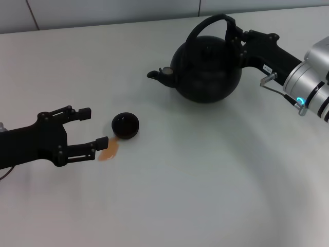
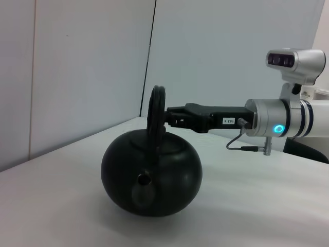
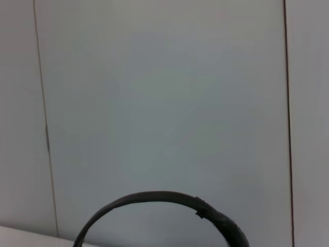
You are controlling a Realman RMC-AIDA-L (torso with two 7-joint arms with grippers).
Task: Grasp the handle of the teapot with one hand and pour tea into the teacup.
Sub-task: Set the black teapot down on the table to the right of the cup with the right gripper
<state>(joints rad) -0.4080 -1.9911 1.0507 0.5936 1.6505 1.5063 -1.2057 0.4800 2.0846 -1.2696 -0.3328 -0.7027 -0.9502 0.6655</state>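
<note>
White and bare, the worktop (image 1: 205,195) runs back to a pale panelled wall (image 2: 77,67) with thin dark seams.

On the far right is the teapot (image 1: 206,69), round and matte black, held upright just above the worktop. Its short spout (image 1: 157,74) points to the left, toward the middle of the worktop. The arched handle (image 1: 208,23) rises over the lid knob; the left wrist view shows it edge-on above the pot's body, and the right wrist view shows only the top of its arc, with a wrapped stretch of cord on one side.

The right gripper (image 1: 232,35) reaches in from the far right and meets the handle at its right side, near the top. Its black fingers (image 1: 230,31) sit against the hoop and look pinched on it.

The teacup (image 1: 125,125), small, black and without a handle, stands near the left of the worktop, well apart from the teapot and nearer to the robot. Dark liquid fills it. A small amber puddle of tea (image 1: 109,149) lies on the worktop, touching the cup's near left side.

The left gripper (image 1: 93,127) hovers well above the worktop at the near left, its fingers spread wide and holding nothing. The near fingertip (image 1: 102,142) is well above the worktop and only seems to meet the edge of the puddle, just beside the cup.
</note>
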